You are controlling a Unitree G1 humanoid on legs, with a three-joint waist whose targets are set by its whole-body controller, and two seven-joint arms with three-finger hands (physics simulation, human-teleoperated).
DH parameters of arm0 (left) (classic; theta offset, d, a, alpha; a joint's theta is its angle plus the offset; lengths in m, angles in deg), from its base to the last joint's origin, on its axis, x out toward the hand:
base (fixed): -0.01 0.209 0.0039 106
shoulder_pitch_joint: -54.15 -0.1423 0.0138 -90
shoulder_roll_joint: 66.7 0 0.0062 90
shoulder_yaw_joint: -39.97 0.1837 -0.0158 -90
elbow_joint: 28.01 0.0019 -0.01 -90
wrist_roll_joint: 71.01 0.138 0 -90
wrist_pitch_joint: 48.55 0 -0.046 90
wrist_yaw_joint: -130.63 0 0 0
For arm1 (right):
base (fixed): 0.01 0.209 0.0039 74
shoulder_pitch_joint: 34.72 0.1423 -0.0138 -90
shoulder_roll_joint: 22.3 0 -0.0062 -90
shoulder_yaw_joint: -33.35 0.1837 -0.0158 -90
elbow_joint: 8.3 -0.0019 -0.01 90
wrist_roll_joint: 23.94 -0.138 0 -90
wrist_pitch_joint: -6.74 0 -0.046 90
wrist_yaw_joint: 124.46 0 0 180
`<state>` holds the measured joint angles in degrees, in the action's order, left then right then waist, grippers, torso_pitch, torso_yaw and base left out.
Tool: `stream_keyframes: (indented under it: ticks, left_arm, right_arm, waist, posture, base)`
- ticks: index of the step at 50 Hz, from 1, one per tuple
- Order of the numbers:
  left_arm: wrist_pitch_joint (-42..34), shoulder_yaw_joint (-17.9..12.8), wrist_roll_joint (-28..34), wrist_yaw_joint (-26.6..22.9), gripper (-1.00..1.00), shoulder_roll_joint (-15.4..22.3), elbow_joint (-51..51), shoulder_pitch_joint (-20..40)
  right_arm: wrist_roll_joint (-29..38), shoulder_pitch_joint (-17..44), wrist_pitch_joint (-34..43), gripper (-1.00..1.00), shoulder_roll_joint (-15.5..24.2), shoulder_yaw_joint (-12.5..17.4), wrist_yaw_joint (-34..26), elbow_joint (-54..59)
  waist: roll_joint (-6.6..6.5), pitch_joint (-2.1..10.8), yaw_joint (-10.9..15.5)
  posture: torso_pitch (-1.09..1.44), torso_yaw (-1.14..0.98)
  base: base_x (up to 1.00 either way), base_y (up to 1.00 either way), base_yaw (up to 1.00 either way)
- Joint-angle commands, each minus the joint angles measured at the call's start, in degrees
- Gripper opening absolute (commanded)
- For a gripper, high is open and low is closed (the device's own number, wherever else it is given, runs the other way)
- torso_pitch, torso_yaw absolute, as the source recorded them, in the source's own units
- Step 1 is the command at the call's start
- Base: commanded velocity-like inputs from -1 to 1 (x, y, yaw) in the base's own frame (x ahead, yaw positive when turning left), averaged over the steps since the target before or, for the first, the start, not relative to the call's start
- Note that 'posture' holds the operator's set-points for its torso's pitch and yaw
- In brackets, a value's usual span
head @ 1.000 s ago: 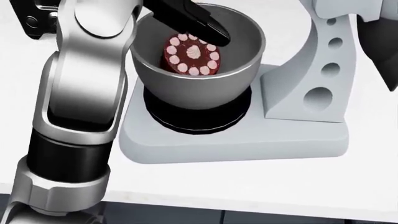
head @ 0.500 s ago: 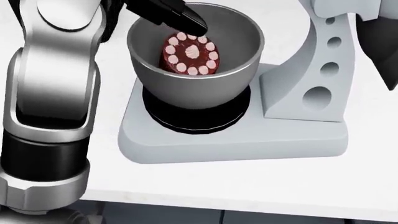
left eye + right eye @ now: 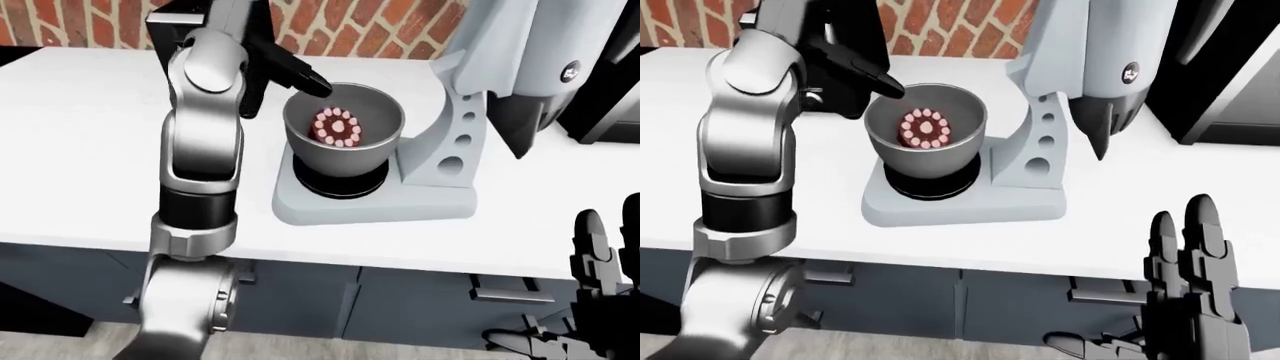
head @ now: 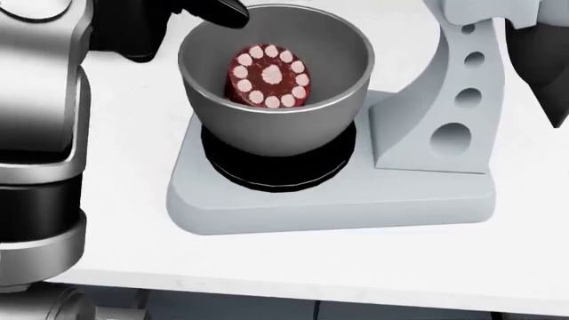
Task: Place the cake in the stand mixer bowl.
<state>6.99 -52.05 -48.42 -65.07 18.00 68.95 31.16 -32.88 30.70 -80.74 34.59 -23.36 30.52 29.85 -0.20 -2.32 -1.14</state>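
Note:
The cake (image 4: 269,77), dark red with a ring of pale dots, lies tilted inside the grey stand mixer bowl (image 4: 275,123). The bowl sits on the mixer's base (image 4: 338,200). My left hand (image 3: 300,75) is open, its black fingers (image 4: 218,10) just over the bowl's upper left rim, holding nothing. My right hand (image 3: 1190,262) hangs open low at the right of the right-eye view, its fingers reaching up past the counter edge.
The mixer's raised head (image 3: 525,52) and column (image 4: 458,100) stand right of the bowl. A brick wall (image 3: 350,26) runs behind the white counter (image 3: 80,150). A dark appliance (image 3: 1230,67) stands at the far right. Grey cabinet fronts (image 3: 400,300) lie below.
My left hand has drawn back up and to the left, out of the bowl to its rim. The cake stays in the bowl. My left arm has slid leftward in the head view.

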Motion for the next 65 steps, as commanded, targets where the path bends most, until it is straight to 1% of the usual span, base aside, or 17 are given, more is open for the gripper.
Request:
stream_keyframes:
  ticks: [1,12,18,22,27,34,39,41,44,45,46,50,56,65]
  left_arm:
    - [1.2,-0.67,0.06,0.17,1.0,1.13,-2.51,1.61]
    - [1.13,-2.29,-0.85,-0.76,1.0,4.88,-2.94,1.48]
    - [0.52,-2.98,-1.69,-0.51,1.0,6.0,-4.53,1.21]
    - [0.05,-3.53,-1.93,-0.96,1.0,7.44,-6.73,-0.02]
    - [0.13,-4.45,-2.65,-0.99,1.0,9.14,-6.87,0.15]
    - [0.83,-4.63,-3.14,-0.51,1.0,10.35,-6.64,-0.41]
    - [0.98,-5.34,-3.7,-0.38,1.0,11.38,-6.34,-0.32]
    - [1.2,-5.75,-4.37,-0.03,1.0,11.62,-5.84,-0.44]
    - [1.2,-7.09,-7.22,0.91,1.0,11.87,-4.03,-0.72]
    - [1.37,-6.96,-7.75,1.26,1.0,12.21,-3.55,-0.8]
    - [0.62,-7.85,-9.5,1.54,1.0,12.12,-2.79,-0.91]
    - [0.86,-9.0,-13.87,3.9,1.0,13.73,-0.86,-0.8]
    - [1.21,-8.79,-16.88,5.51,1.0,15.91,-0.66,-1.8]
    - [1.44,-8.76,-18.22,6.31,1.0,16.47,-0.78,-2.45]
  right_arm:
    - [-0.1,0.34,-1.27,1.0,0.22,-0.4,0.21,-2.13]
    - [0.14,0.32,-0.69,1.0,0.55,-0.84,0.72,-2.8]
    - [0.01,0.21,-0.7,1.0,0.53,-0.77,0.67,-2.91]
    - [-0.05,0.16,-0.98,1.0,0.45,-0.66,0.55,-2.57]
    - [0.42,0.31,-0.72,1.0,0.46,-1.08,0.73,-2.76]
    - [0.52,0.25,-0.82,1.0,0.57,-1.45,0.86,-2.56]
    - [0.41,0.08,-0.86,1.0,0.55,-1.43,0.81,-2.71]
    - [0.27,-0.01,-0.85,1.0,0.51,-1.3,0.76,-2.84]
    - [0.25,0.02,-0.83,1.0,0.48,-1.24,0.68,-2.84]
    - [0.24,0.01,-0.83,1.0,0.46,-1.22,0.66,-2.84]
    - [0.17,0.0,-0.81,1.0,0.45,-1.14,0.65,-2.86]
    - [0.39,0.2,-0.61,1.0,0.53,-1.3,0.75,-2.9]
    - [0.75,0.45,-0.31,1.0,0.77,-1.73,1.12,-2.94]
    - [0.86,0.36,-0.4,1.0,0.95,-2.02,1.31,-2.78]
  waist:
    - [0.1,1.1,0.02]
    - [-0.13,1.05,-0.02]
    - [-0.16,1.0,-0.03]
    - [-0.26,0.95,-0.09]
    - [-0.38,0.91,-0.09]
    - [-0.42,0.86,-0.06]
    - [-0.48,0.9,-0.02]
    - [-0.5,0.88,-0.04]
    - [-0.55,0.88,-0.03]
    - [-0.57,0.89,-0.03]
    - [-0.61,0.92,-0.03]
    - [-0.75,1.06,-0.02]
    - [-0.9,1.03,-0.13]
    - [-0.94,1.03,-0.06]
  posture:
    - [0.0,0.0]
    - [0.0,0.0]
    - [0.0,0.0]
    - [0.0,0.0]
    - [0.0,0.0]
    - [0.0,0.0]
    - [0.0,0.0]
    - [0.0,0.0]
    - [0.0,0.0]
    - [0.0,0.0]
    - [0.0,0.0]
    - [0.0,0.0]
    - [0.0,0.0]
    - [0.0,0.0]
  base:
    - [0.0,0.0,0.0]
    - [0.0,0.0,0.0]
    - [0.0,0.0,0.0]
    - [0.0,0.0,0.0]
    - [0.0,0.0,0.0]
    - [0.0,0.0,0.0]
    - [0.0,0.0,0.0]
    - [0.0,0.0,0.0]
    - [0.0,0.0,0.0]
    - [0.0,0.0,0.0]
    - [0.0,0.0,0.0]
    - [0.0,0.0,0.0]
    - [0.0,0.0,0.0]
    - [0.0,0.0,0.0]
